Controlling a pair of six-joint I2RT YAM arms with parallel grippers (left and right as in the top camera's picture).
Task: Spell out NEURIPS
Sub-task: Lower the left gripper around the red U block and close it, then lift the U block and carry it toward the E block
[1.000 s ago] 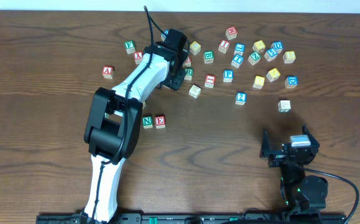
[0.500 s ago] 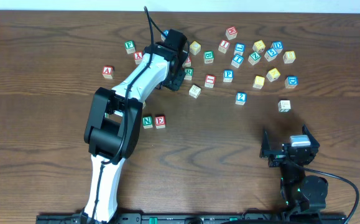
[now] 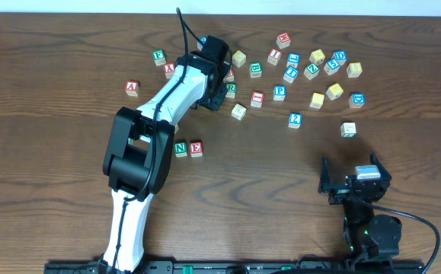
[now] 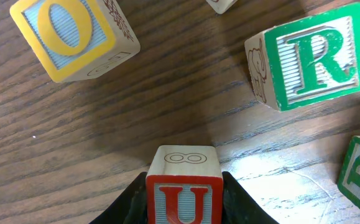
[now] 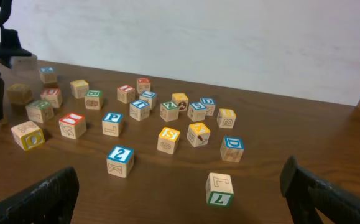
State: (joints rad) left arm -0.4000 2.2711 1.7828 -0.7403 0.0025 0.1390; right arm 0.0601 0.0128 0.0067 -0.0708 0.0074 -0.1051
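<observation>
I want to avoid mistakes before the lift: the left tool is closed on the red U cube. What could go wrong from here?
1. The left tool grips the U cube by two sides only; it may slip or turn when lifted.
2. The green R cube lies near; a low sideways move might push it.
3. At the row, a low approach might knock the E cube or the N cube out of line.

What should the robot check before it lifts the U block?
1. Left hand shut on the red U block: ok.
2. Green R block apart from the U block: ok.
3. N block and E block side by side: ok.
4. Table bare just right of the E block: ok.
5. Right hand open, away from the blocks: ok.
</observation>
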